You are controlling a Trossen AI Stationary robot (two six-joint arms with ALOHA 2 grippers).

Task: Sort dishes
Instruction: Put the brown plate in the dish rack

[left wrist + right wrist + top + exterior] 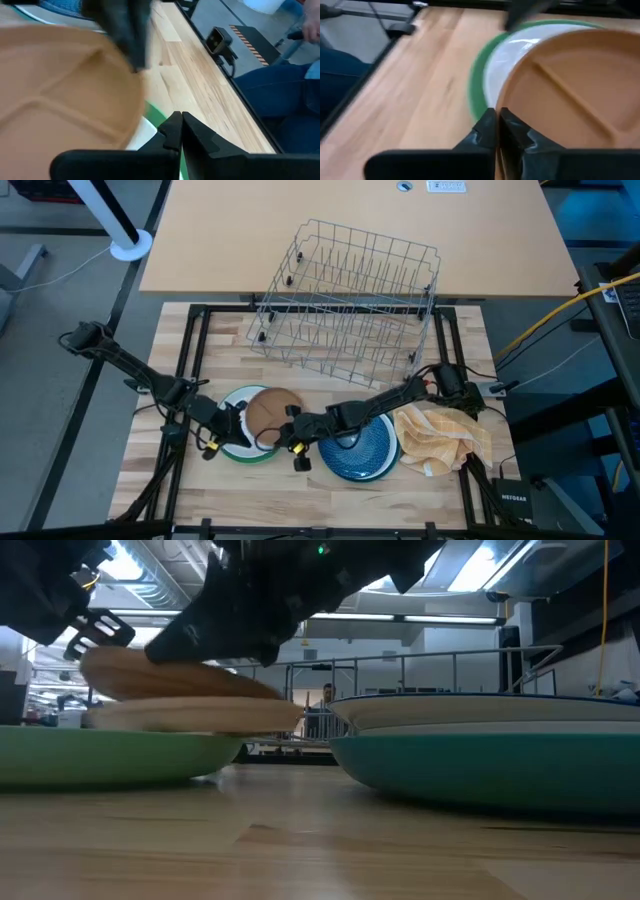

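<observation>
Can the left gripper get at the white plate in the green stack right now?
Probably not: the brown plate tilts above a tan plate on the white plate, with both the left gripper and right gripper at it.

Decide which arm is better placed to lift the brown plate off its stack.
Probably the right: its gripper sits at the round brown wooden plate's near rim, fingers closed. The left gripper waits at the far rim.

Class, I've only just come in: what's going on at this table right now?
Two robot arms are sorting dishes. Both pincers meet at the brown plate, which tilts above a tan plate on the white and green plates: the left pincer at one edge, the right pincer at the other, reaching over the teal-blue plate. Behind them stands the wire rack; a yellow cloth lies to the right.
</observation>
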